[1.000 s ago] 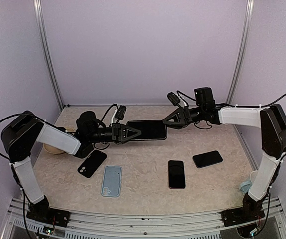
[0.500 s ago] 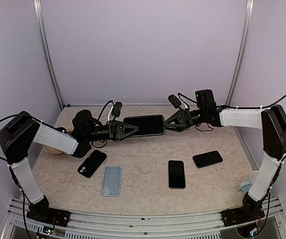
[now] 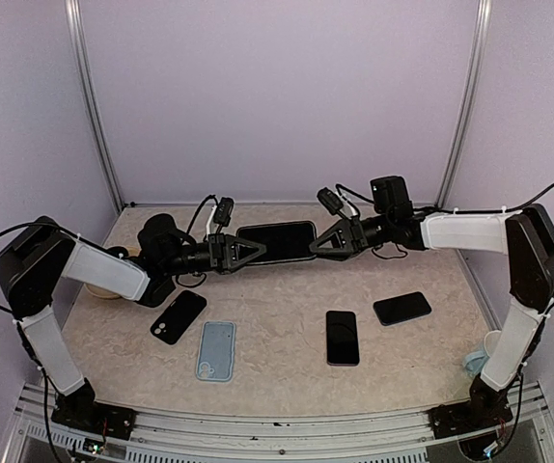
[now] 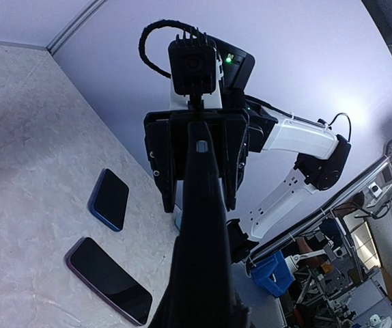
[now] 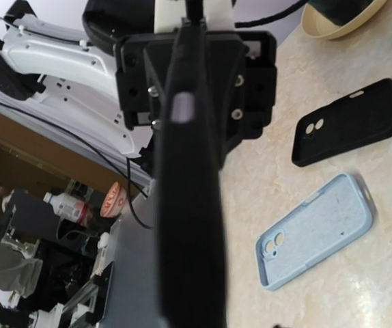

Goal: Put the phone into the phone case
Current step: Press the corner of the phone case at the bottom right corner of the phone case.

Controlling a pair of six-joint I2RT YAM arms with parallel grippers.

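I'm clamping my left fingers (image 3: 253, 249) tight on the left end of the phone (image 3: 277, 241). I'm holding it up off the surface (image 3: 277, 299), its long side running straight out to my right fingers (image 3: 320, 244). Those are sitting at the phone's other end. From the right wrist I'm seeing only the phone's thin edge, so I cannot tell whether they are pinching it or just standing around it.

I'm reading this as a hand-over or a re-grip in the air. The phone's back and long sides are already in a black case.

The blue case (image 3: 216, 350) is lying open side up, below my left fingers and nearer my bases. Another black case (image 3: 178, 316) is lying just beside it. Two other phones (image 3: 342, 337) are lying flat below my right fingers. The blue case is sitting empty, but the seating is already under way in the black case I'm holding.
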